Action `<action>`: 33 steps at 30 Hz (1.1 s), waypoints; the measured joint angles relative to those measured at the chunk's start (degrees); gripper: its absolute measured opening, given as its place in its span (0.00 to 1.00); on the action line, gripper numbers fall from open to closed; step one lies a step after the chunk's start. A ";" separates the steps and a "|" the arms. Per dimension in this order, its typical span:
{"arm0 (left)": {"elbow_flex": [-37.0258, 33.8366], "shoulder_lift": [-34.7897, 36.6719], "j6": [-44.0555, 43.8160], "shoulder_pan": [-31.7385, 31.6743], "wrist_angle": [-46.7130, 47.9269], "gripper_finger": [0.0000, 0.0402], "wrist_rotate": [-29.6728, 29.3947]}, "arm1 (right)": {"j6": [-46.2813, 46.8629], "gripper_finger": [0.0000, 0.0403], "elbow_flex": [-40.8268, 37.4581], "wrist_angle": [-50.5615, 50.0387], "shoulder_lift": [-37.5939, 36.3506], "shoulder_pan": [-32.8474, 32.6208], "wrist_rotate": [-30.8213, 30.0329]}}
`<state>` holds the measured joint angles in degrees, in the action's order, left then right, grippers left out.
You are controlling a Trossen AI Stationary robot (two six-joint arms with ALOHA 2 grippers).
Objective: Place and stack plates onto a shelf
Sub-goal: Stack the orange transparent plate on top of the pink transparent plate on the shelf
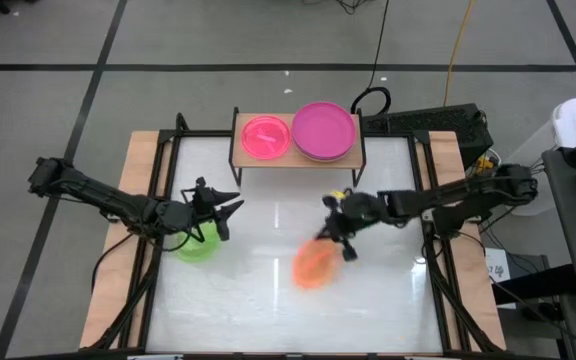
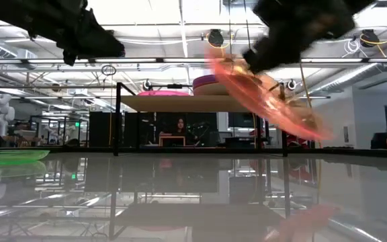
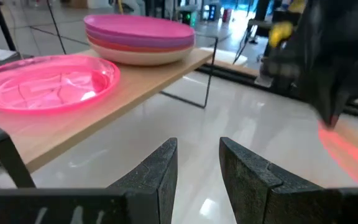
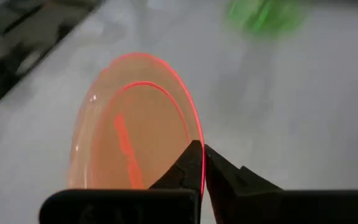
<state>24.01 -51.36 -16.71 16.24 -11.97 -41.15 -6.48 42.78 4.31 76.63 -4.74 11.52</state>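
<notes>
A translucent orange plate (image 1: 314, 265) with a bar mark is off the table in my right gripper (image 1: 349, 247), tilted in the low view (image 2: 267, 94). The shelf (image 1: 298, 155) at the far edge carries a translucent pink plate (image 1: 266, 137) and a stack of larger plates, magenta on top (image 1: 324, 130); in the left wrist view beige shows at the stack's bottom (image 3: 143, 38). A green plate (image 1: 198, 243) lies flat on the tabletop. My left gripper (image 1: 230, 210) hovers open above the table beside the green plate, pointing at the shelf. My right gripper pinches the orange plate's rim (image 4: 199, 144) between its two fingers, one finger on each face of the plate. The plate (image 2: 294, 117) is lifted clear of the table and tilted steeply, sloping down and away from the fingers.
The tabletop (image 1: 268, 300) is white and glossy, framed by black rails. Cables and a black box (image 1: 438, 120) lie beyond the shelf's right end. People sit in the room behind the table (image 2: 179, 128).
</notes>
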 joint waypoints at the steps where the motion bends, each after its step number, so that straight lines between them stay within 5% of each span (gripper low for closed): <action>1: 0.00 -0.31 0.22 -0.25 0.04 0.31 0.02 | -1.75 0.00 2.09 1.34 0.78 0.85 -0.98; 8: 0.00 -1.24 1.40 -1.17 -0.65 0.31 0.00 | -10.99 0.00 17.02 4.09 3.39 8.40 -4.12; 15: 0.00 -1.15 1.52 -1.17 -2.19 0.31 0.02 | -18.02 0.00 23.66 10.62 6.67 18.35 -20.57; 22: 0.00 -1.15 2.02 -1.17 -2.99 0.31 0.02 | -9.47 0.00 31.80 19.86 17.12 29.37 -13.32; 33: 0.00 -1.15 2.71 -1.17 -2.84 0.31 0.11 | -3.31 0.00 41.49 10.21 28.75 34.58 -9.75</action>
<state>24.01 -52.51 -14.01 15.07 -14.81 -41.04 -9.79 84.27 14.52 105.38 29.84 1.77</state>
